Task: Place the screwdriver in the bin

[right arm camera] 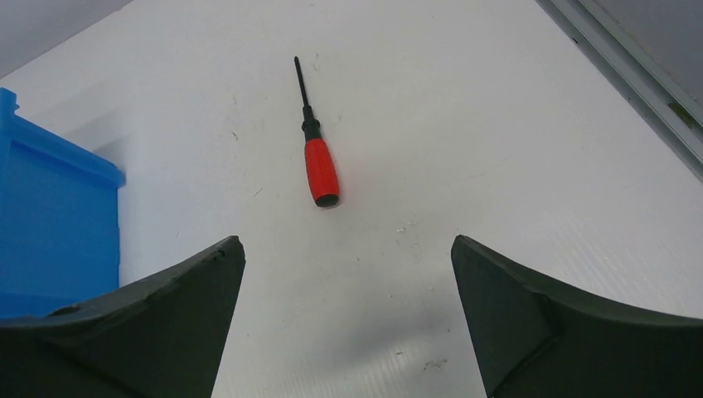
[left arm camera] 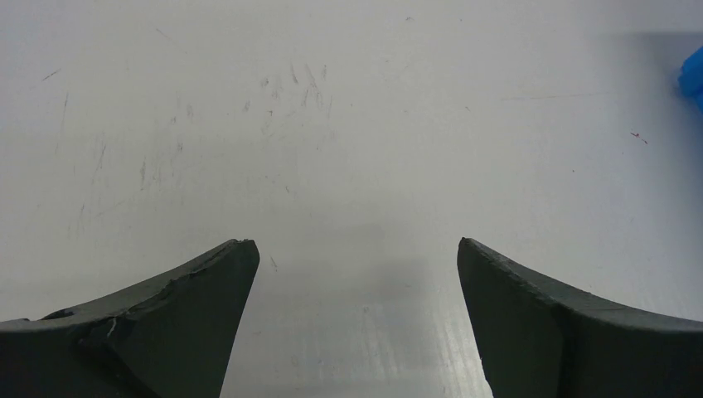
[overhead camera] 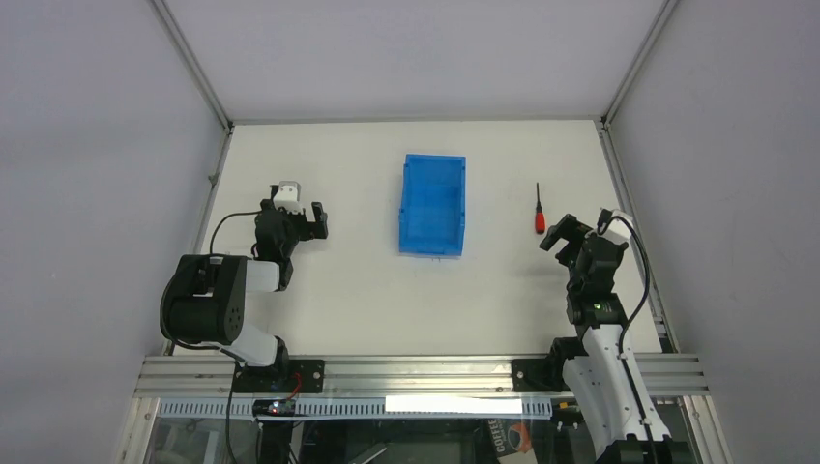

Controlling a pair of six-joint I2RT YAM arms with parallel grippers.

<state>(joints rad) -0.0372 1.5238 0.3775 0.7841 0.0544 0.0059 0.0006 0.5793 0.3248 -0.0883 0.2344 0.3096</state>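
Screwdriver flat near the right edge of the desk: slim black shaft, glossy red handle.
We note the blue plastic bin mid-desk, walls raised; right gripper and left gripper gape wide, empty.

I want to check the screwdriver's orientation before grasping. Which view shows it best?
The right wrist view: the screwdriver lies large, red handle nearer the camera, shaft pointing away. The top view shows it tiny, right of the bin. The left wrist view misses it.

The bin shows only as a blurred sliver at 2 o'clock. The right wrist view crops it at 9 o'clock
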